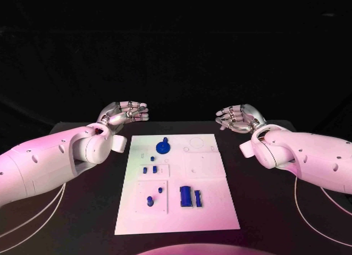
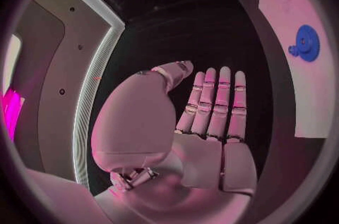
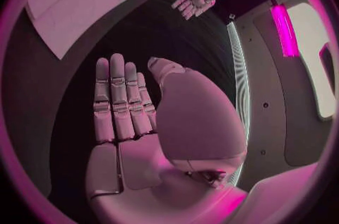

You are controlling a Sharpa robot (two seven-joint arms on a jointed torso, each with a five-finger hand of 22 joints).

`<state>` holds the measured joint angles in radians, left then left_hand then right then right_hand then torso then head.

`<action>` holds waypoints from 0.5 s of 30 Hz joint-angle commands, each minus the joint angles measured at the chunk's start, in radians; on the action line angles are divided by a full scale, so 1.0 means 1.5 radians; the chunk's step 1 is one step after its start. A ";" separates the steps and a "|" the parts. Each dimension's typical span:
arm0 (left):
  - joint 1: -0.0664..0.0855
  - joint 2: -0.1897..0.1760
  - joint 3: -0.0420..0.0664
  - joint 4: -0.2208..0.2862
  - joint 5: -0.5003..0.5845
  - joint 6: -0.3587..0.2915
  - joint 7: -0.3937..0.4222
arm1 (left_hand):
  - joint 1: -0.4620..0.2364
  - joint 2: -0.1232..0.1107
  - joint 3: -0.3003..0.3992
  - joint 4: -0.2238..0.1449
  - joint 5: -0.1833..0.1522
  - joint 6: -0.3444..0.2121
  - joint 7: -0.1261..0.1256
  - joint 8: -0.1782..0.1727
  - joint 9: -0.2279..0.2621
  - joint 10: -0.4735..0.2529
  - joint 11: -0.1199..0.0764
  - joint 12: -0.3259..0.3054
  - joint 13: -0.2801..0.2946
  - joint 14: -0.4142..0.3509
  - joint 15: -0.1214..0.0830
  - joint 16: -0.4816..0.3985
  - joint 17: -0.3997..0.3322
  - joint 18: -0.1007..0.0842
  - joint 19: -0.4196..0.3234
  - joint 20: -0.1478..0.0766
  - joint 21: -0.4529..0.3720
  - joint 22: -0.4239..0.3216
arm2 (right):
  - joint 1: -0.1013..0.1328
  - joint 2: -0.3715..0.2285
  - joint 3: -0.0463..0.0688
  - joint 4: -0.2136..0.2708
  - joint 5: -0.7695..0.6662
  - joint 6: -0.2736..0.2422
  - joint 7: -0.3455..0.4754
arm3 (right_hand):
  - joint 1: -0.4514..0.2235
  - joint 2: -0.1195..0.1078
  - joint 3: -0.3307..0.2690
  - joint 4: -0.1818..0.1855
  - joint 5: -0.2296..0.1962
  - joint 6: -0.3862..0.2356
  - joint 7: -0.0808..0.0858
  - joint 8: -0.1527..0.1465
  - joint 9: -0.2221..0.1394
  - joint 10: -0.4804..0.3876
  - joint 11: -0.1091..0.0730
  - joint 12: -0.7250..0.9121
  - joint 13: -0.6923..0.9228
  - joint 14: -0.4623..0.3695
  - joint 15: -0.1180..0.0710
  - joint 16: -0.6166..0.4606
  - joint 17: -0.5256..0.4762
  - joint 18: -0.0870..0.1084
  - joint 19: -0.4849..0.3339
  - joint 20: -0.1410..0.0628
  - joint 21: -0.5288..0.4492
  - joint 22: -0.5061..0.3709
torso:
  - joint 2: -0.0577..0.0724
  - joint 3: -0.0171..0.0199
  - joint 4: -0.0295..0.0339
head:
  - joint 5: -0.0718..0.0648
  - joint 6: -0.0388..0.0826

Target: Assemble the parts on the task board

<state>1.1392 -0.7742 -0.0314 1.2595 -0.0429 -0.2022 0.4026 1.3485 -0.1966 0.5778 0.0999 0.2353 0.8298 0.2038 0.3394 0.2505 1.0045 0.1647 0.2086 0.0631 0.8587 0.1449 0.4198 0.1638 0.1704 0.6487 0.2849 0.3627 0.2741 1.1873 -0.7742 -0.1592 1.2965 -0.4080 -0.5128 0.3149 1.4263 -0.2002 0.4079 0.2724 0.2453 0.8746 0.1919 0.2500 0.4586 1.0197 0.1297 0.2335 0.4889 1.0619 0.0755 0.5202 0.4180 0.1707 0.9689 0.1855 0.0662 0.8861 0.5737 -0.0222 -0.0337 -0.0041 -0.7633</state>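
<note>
Silver left hand (image 1: 124, 114) and right hand (image 1: 239, 118) flat, empty.

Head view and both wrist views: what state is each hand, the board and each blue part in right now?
Left hand: open, holding nothing, off the board's far left corner.
Right hand: open, holding nothing, off the far right corner.
White rectangular task board: flat on the table, untouched.
Round blue gear part: lying on the board's far end.
Tall blue block parts: on the near end.
</note>
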 commanded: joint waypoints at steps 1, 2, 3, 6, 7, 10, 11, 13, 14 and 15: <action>-0.002 0.017 0.001 -0.027 0.067 -0.025 0.056 | 0.005 -0.004 -0.005 0.004 -0.002 -0.011 -0.003 -0.008 -0.007 -0.005 0.011 -0.029 0.000 -0.019 0.009 -0.042 -0.009 0.003 -0.001 0.003 -0.041 -0.029 | 0.001 0.023 0.001 -0.048 0.147 0.072 0.118 | -0.012 -0.007 0.009 -0.012 -0.006 0.009 0.009 -0.018 -0.017 0.012 0.008 -0.038 -0.089 -0.004 0.012 -0.069 -0.032 0.009 -0.023 0.016 -0.003 -0.072 | -0.010 0.0029 0.0018 | 0.003 0.026; -0.003 0.022 0.001 -0.035 0.070 -0.027 0.059 | 0.007 -0.003 -0.007 0.004 -0.002 -0.013 -0.003 -0.011 -0.010 -0.007 0.013 -0.039 0.000 -0.022 0.012 -0.055 -0.011 0.002 0.004 0.003 -0.053 -0.037 | 0.002 0.030 0.001 -0.059 0.153 0.079 0.123 | -0.017 -0.008 0.009 -0.014 -0.008 0.009 0.010 -0.022 -0.020 0.011 0.010 -0.044 -0.105 -0.003 0.013 -0.080 -0.037 0.007 -0.023 0.018 -0.003 -0.086 | -0.011 0.0041 0.0024 | 0.003 0.029; -0.002 0.016 0.000 -0.026 0.021 -0.007 0.014 | -0.268 0.131 -0.385 -0.067 -0.157 -0.553 -0.136 -0.226 -0.167 -0.670 -0.110 -0.139 -0.042 -0.572 -0.097 -0.280 -0.109 -0.114 -0.432 -0.190 -0.242 -0.183 | 0.002 0.021 0.001 -0.044 0.054 0.018 0.039 | -0.291 0.133 -0.272 -0.182 -0.164 -0.583 -0.128 -0.167 -0.306 -0.199 -0.086 -0.156 -0.326 -0.216 -0.050 -0.347 -0.279 -0.114 -0.646 -0.124 -0.044 -0.591 | -0.005 0.0012 0.0002 | 0.002 0.015; -0.003 0.015 0.000 -0.022 0.021 -0.013 0.015 | -0.307 0.131 -0.385 -0.067 -0.157 -0.553 -0.136 -0.226 -0.167 -0.670 -0.110 -0.139 -0.042 -0.572 -0.097 -0.280 -0.109 -0.114 -0.432 -0.190 -0.242 -0.183 | -0.001 0.021 0.004 -0.038 0.060 0.013 0.042 | -0.339 0.133 -0.272 -0.182 -0.164 -0.583 -0.128 -0.167 -0.306 -0.680 -0.086 -0.156 -0.326 -0.708 -0.050 -0.347 -0.279 -0.114 -0.646 -0.124 -0.044 -0.591 | -0.005 0.0017 0.0009 | 0.002 0.018; -0.004 0.015 0.001 -0.017 0.021 -0.020 0.016 | -0.338 0.131 -0.385 -0.067 -0.157 -0.553 -0.136 -0.226 -0.167 -0.670 -0.110 -0.139 -0.042 -0.572 -0.097 -0.280 -0.109 -0.114 -0.432 -0.190 -0.242 -0.183 | -0.004 0.020 0.007 -0.030 0.067 0.006 0.045 | -0.373 0.133 -0.272 -0.182 -0.164 -0.583 -0.128 -0.167 -0.306 -0.680 -0.086 -0.156 -0.326 -0.708 -0.050 -0.347 -0.279 -0.114 -0.646 -0.124 -0.044 -0.591 | -0.006 0.0022 0.0018 | 0.002 0.022; -0.008 0.014 0.002 -0.002 0.022 -0.044 0.020 | -0.404 0.131 -0.385 -0.067 -0.157 -0.553 -0.136 -0.226 -0.167 -0.670 -0.110 -0.139 -0.042 -0.572 -0.097 -0.280 -0.109 -0.114 -0.432 -0.190 -0.242 -0.183 | -0.014 0.017 0.019 -0.006 0.090 -0.014 0.055 | -0.439 0.133 -0.272 -0.182 -0.164 -0.583 -0.128 -0.167 -0.306 -0.680 -0.086 -0.156 -0.326 -0.708 -0.050 -0.347 -0.279 -0.114 -0.646 -0.124 -0.044 -0.591 | -0.008 0.0040 0.0047 | 0.002 0.034; -0.009 0.013 0.003 0.005 0.022 -0.055 0.022 | -0.423 0.131 -0.385 -0.067 -0.157 -0.553 -0.136 -0.226 -0.167 -0.670 -0.110 -0.139 -0.042 -0.572 -0.097 -0.280 -0.109 -0.114 -0.432 -0.190 -0.242 -0.183 | -0.018 0.016 0.024 0.004 0.101 -0.023 0.060 | -0.459 0.133 -0.272 -0.182 -0.164 -0.583 -0.128 -0.167 -0.306 -0.680 -0.086 -0.156 -0.326 -0.708 -0.050 -0.347 -0.279 -0.114 -0.646 -0.124 -0.044 -0.591 | -0.009 0.0047 0.0059 | 0.002 0.039; -0.013 0.012 0.004 0.020 0.023 -0.080 0.026 | -0.899 0.131 -0.385 -0.067 -0.157 -0.553 -0.136 -0.226 -0.167 -0.670 -0.110 -0.139 -0.042 -0.572 -0.097 -0.280 -0.109 -0.114 -0.432 -0.190 -0.242 -0.183 | -0.029 0.013 0.035 0.029 0.125 -0.044 0.071 | -0.951 0.133 -0.272 -0.182 -0.164 -0.583 -0.128 -0.167 -0.306 -0.680 -0.086 -0.156 -0.326 -0.708 -0.050 -0.347 -0.279 -0.114 -0.646 -0.124 -0.044 -0.591 | -0.011 0.0065 0.0089 | 0.002 0.052; -0.017 0.011 0.005 0.034 0.023 -0.103 0.030 | -0.899 0.131 -0.385 -0.067 -0.157 -0.553 -0.136 -0.226 -0.167 -0.670 -0.110 -0.139 -0.042 -0.572 -0.097 -0.280 -0.109 -0.114 -0.432 -0.190 -0.242 -0.183 | -0.038 0.011 0.046 0.052 0.146 -0.062 0.081 | -0.951 0.133 -0.272 -0.182 -0.164 -0.583 -0.128 -0.167 -0.306 -0.680 -0.086 -0.156 -0.326 -0.708 -0.050 -0.347 -0.279 -0.114 -0.646 -0.124 -0.044 -0.591 | -0.012 0.0082 0.0116 | 0.002 0.063; -0.019 0.010 0.006 0.045 0.023 -0.119 0.033 | -0.899 0.131 -0.385 -0.067 -0.157 -0.553 -0.136 -0.226 -0.167 -0.670 -0.110 -0.139 -0.042 -0.572 -0.097 -0.280 -0.109 -0.114 -0.432 -0.190 -0.242 -0.183 | -0.045 0.009 0.053 0.068 0.162 -0.076 0.088 | -0.951 0.133 -0.272 -0.182 -0.164 -0.583 -0.128 -0.167 -0.306 -0.680 -0.086 -0.156 -0.326 -0.708 -0.050 -0.347 -0.279 -0.114 -0.646 -0.124 -0.044 -0.591 | -0.014 0.0092 0.0133 | 0.002 0.070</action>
<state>1.1135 -0.7588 -0.0239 1.3076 -0.0071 -0.2810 0.4253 0.5721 -0.0277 0.0794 0.0146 0.0328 0.1133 0.0273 0.0452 0.0329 0.1390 0.0256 0.0206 0.0087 0.1153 0.0227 0.0465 0.0203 0.0369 0.0915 0.0406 0.0391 0.0301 1.1283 -0.7595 -0.0836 1.3720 -0.2549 -0.5444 0.3936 0.6216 -0.0296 0.0594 0.0333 0.0322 0.1231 0.0288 0.0298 0.0591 0.1815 0.0200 0.0229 0.0445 0.2073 0.0137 0.0546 0.0500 0.0296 0.1293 0.0295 0.0135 0.1038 0.5596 -0.0140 -0.0230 -0.0013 -0.6838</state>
